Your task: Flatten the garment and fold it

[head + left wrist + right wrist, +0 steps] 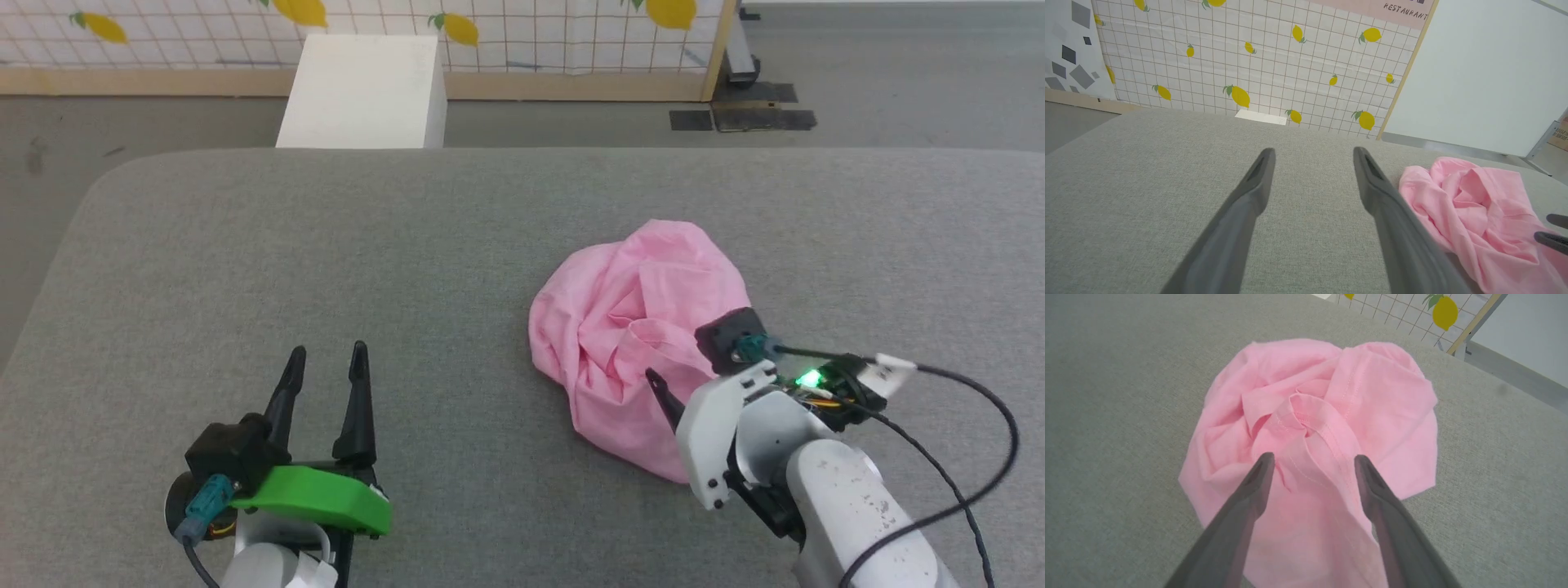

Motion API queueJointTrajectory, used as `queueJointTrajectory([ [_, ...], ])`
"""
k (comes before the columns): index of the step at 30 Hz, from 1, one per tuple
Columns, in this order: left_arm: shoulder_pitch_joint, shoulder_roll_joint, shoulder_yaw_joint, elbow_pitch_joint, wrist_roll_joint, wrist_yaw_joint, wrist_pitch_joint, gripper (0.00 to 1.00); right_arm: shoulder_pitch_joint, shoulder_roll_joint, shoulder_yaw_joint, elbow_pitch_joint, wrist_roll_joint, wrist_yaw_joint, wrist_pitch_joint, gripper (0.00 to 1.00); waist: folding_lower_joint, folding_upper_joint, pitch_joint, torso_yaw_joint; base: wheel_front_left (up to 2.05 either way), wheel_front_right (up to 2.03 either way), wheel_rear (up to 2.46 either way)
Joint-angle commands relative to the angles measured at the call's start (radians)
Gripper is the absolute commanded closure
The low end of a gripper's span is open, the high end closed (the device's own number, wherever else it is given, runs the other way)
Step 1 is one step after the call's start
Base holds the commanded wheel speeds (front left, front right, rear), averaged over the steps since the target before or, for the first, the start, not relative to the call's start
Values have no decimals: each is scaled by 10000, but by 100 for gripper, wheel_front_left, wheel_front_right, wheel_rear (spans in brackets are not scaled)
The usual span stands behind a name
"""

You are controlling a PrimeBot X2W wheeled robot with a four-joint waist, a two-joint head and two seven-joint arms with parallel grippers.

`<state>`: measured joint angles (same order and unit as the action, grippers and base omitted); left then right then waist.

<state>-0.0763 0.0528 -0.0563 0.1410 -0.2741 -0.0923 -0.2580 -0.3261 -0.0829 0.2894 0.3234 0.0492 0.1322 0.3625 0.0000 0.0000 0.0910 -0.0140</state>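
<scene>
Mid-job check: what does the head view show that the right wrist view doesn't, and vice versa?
Head view adds the open left gripper with its green housing and the right arm's white forearm. Right wrist view adds stitched seams on a raised fold inside the open right gripper. Shared: the crumpled, light pink, thin cloth garment on the grey fabric-covered table.

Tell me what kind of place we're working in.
Probably a staged indoor test set, not a real home: a lemon-print partition panel, a bare grey floor, and a grey fabric-covered worktop.
</scene>
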Motion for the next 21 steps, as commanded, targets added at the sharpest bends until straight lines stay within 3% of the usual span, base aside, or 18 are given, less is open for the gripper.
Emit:
queueJointTrajectory([
  [1, -169, -25, -26, -74, -36, 67, -38, 0, -225, -61, 204, 142, 108, -15, 443, 0, 0, 0, 124, 117, 0, 0, 0],
  [4, -158, -25, -61, -106, -58, 104, -38, 0, -379, -158, 590, 320, 214, -15, 1235, 0, 0, 0, 177, 163, 0, 0, 0],
  [5, -158, -25, -81, -107, -58, 117, -38, 0, -427, -197, 680, 328, 230, -15, 1450, 6, 0, 0, 188, 183, 0, 0, 0],
  [6, -161, -25, -94, -106, -63, 127, -38, 0, -452, -214, 736, 314, 254, -15, 1577, 52, 0, 0, 191, 197, 0, 0, 0],
  [7, -162, -25, -103, -107, -70, 140, -38, 0, -472, -230, 783, 272, 279, -15, 1670, 88, 0, 0, 187, 207, 0, 0, 0],
  [8, -159, -25, -106, -106, -73, 149, -38, 0, -488, -249, 821, 210, 282, -15, 1675, 100, 0, 0, 179, 211, 0, 0, 0],
  [15, 7, -25, -52, -52, -96, 153, -38, 0, -254, -145, 64, -598, 227, -15, 644, 100, 0, 0, -93, 65, 0, 0, 0],
  [21, 188, -26, 32, -11, -45, 109, -38, 0, 684, 177, -2171, -1601, 123, -15, -607, 100, 0, 0, -383, -156, 0, 0, 0],
])
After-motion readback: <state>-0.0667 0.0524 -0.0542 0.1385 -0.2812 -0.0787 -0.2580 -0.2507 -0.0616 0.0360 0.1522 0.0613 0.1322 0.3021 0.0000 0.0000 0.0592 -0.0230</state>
